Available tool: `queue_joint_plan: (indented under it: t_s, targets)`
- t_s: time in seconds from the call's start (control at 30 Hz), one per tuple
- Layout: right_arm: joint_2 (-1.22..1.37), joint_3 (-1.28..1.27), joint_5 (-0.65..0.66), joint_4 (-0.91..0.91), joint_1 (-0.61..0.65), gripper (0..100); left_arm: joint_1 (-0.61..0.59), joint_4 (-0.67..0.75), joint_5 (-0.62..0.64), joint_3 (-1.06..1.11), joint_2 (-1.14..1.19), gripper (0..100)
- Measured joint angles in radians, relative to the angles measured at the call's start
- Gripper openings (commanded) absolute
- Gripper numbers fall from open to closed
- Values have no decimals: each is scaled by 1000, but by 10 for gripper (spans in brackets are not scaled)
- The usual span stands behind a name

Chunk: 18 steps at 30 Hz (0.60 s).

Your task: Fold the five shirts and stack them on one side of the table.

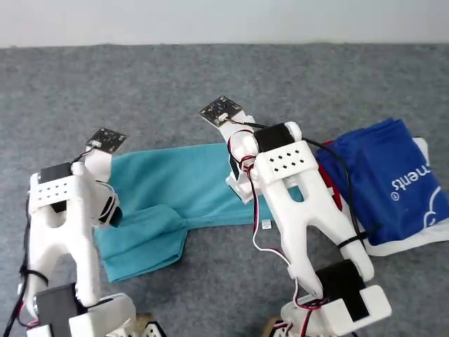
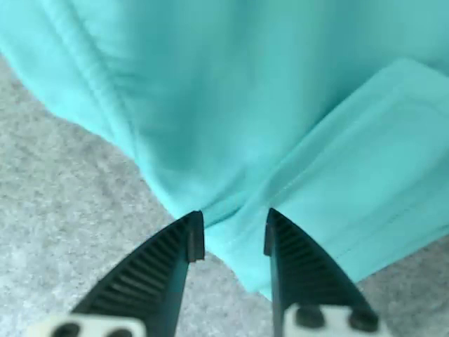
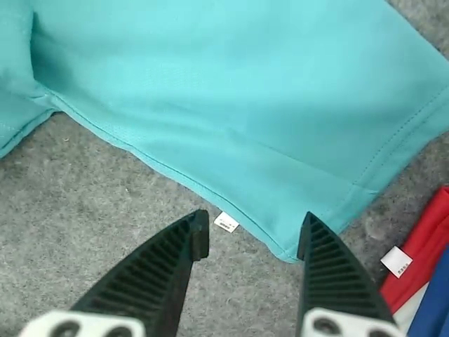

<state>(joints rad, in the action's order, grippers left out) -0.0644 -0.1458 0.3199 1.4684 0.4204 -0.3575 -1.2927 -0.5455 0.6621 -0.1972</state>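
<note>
Nearest, the left gripper (image 2: 233,235) has its fingers apart over a bunched edge of the teal shirt (image 1: 175,182). The right gripper (image 3: 256,235), also spread, hangs at the hem by a small tag (image 3: 226,223). The shirt lies part-folded on the table (image 1: 140,84). It looks light and limp and will likely sag, so pinch the hem corners through both layers. Farther off, a blue shirt (image 1: 386,175) tops a pile.
</note>
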Motion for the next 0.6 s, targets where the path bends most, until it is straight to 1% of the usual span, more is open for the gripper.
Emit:
queue_joint_plan:
  t_s: [0.17,0.53,0.6]
  targets:
    - [0,0,0,0,0,208,-9,14,-6,21,0,156]
    - [0,0,0,0,0,208,-11,181,-6,183,0,149]
    - [0,0,0,0,0,208,-11,207,-6,195,0,119]
